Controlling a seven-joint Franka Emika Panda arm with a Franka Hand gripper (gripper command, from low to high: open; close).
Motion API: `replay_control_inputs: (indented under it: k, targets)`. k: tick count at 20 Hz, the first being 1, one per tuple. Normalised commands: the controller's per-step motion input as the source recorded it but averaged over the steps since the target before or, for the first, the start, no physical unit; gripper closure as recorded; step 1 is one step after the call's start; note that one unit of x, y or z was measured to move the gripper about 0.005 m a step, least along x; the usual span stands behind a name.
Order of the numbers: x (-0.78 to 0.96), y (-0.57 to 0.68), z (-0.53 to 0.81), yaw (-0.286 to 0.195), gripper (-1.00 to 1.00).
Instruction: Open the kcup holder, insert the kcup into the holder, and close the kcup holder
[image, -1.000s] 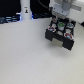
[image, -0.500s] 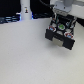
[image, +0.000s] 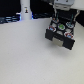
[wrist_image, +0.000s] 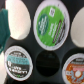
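The kcup holder (image: 61, 30) is a black boxy case at the exterior view's right. Its drawer is pulled out toward the table's front and holds several pods. My gripper (image: 62, 11) hangs right above the holder, and its fingers are too blurred to read. The wrist view looks straight down into the drawer. There a kcup (wrist_image: 50, 22) with a green top lies between two white rounded shapes (wrist_image: 17, 20). I cannot tell whether the gripper still touches it. A dark teal pod (wrist_image: 17, 60) and an orange-brown pod (wrist_image: 75, 67) flank an empty black slot (wrist_image: 45, 62).
A tall white bottle-like thing (image: 25, 10) with a dark mark stands at the back, toward the exterior view's left. The white table (image: 27, 55) spreads in front of the holder. Dark clutter lines the back edge.
The arm seems to have risen slightly above the holder. The drawer stays pulled out and nothing else has moved.
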Motion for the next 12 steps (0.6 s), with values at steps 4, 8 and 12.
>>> replay_control_inputs:
  k: [4,8,12]
  targets:
    - [0.61,-0.40,0.23,0.035,-1.00]
    - [0.63,-0.40,0.20,0.019,-1.00]
    - [0.63,-0.37,0.16,0.023,-1.00]
